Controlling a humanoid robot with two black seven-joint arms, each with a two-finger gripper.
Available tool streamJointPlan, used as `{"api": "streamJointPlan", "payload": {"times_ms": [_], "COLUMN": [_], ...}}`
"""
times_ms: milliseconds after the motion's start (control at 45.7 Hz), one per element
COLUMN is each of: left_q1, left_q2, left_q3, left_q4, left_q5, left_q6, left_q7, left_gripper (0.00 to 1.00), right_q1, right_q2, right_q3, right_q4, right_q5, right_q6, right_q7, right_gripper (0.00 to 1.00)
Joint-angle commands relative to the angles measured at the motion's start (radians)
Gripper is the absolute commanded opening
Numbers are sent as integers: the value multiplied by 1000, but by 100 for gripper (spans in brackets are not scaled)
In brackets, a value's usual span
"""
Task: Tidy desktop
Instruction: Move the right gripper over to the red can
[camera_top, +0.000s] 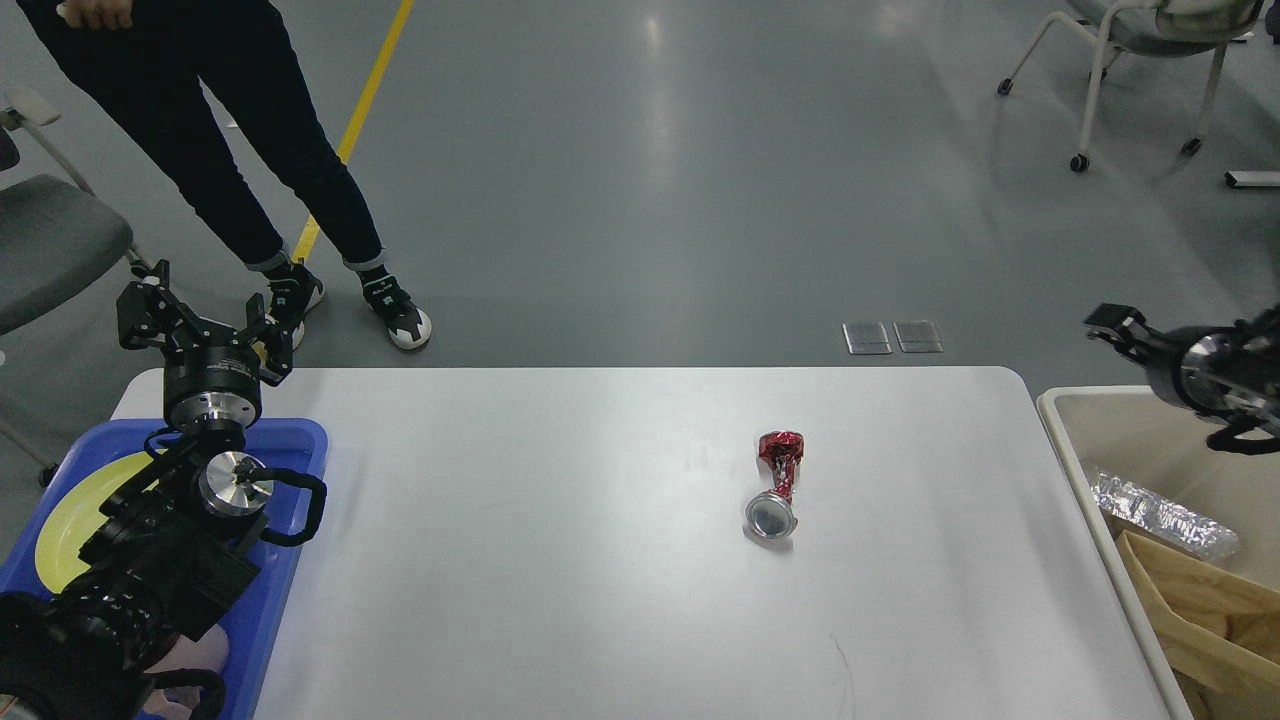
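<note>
The left tool (200, 325) hangs over the blue tray (300, 440) w/ its fingers spread apart, holding nothing. A yellow plate (75, 505) sits in the tray. The tabletop (500, 550) is big and white, in the middle, nearly bare. A crushed red can (777, 485) lies on it, right of the middle. The can could roll away if bumped, as it's thin and bent. The right tool (1110, 325) is over the beige bin (1060, 420); can't tell if it's apart or together. Foil (1160, 515) & cardboard (1215, 610) lie in the bin. Nothing blocks the can.

Can (776, 484) mid-desktop (560, 560) — tray (290, 560) left, bin (1090, 490) right.
</note>
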Motion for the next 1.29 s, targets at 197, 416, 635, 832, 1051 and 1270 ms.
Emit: {"api": "streamJointPlan", "payload": {"times_ms": [197,416,635,832,1051,1270], "left_q1": [0,0,0,0,0,0], "left_q2": [0,0,0,0,0,0], "left_q3": [0,0,0,0,0,0], "left_q4": [0,0,0,0,0,0], "left_q5": [0,0,0,-1,0,0], "left_q6": [0,0,0,0,0,0], "left_q7": [0,0,0,0,0,0], "left_gripper": [97,97,97,97,97,97], "right_q1": [305,475,497,212,74,-12], "right_q2": [219,348,417,538,546,550], "right_q3": [-93,-90,-87,-113,-112,-115], "right_q4": [156,211,208,41,-30,-47], "right_q5": [12,12,14,9,6,-8], "right_q6": [468,793,751,522,436,266], "right_q7": [0,-1,-1,-3,-3,-6], "right_gripper": [100,100,100,100,100,100]}}
